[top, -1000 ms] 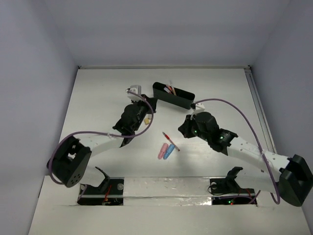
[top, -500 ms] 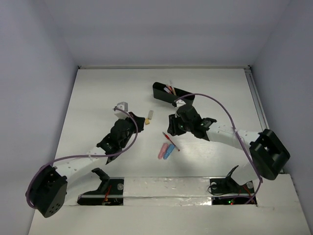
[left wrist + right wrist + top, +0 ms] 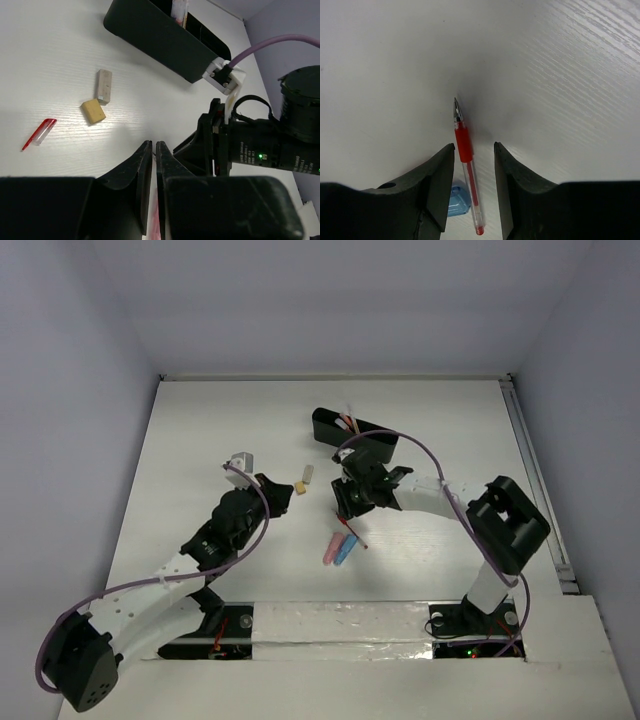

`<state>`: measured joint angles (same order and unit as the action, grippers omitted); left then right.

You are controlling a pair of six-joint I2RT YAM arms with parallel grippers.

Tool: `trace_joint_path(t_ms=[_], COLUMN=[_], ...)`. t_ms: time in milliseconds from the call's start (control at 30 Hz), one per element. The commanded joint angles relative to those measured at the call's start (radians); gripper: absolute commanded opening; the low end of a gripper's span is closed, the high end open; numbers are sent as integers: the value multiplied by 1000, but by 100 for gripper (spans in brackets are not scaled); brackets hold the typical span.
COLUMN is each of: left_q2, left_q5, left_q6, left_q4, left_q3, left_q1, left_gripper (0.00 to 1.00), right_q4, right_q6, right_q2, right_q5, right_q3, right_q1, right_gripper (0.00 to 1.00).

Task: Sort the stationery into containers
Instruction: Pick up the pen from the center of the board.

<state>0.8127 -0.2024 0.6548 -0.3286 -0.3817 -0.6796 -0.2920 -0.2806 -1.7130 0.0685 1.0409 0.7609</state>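
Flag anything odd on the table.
The red pen between the fingers of the open right gripper lies uncapped, tip bare. What looks like its red cap lies loose near the tan eraser, in the left wrist view. Nothing looks spilled or broken.

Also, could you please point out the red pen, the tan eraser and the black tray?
red pen (image 3: 465,150), right wrist view, on its red grip.
tan eraser (image 3: 93,111), left wrist view, on its top face.
black tray (image 3: 155,42), left wrist view, on its outer wall.
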Motion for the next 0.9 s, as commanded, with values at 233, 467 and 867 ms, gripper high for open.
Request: trace_joint_path(t_ms=[233,467,867], left_q2=[-96,-92,-75], left_q5=[21,43,67], left_q6=[-21,-27,-29], left_q4=[28,13,-18], left_q3=[27,33,32], left_q1=[-5,5,5], left_gripper=[6,4,6], right_q4=[-108,-174,-190], right_q6=[47,69,103], right_q2=[-100,-152,-208], right_q5=[-47,-180,-263], right_q3=[111,168,211], right_q1=[37,37,37], right_gripper=[40,23,27])
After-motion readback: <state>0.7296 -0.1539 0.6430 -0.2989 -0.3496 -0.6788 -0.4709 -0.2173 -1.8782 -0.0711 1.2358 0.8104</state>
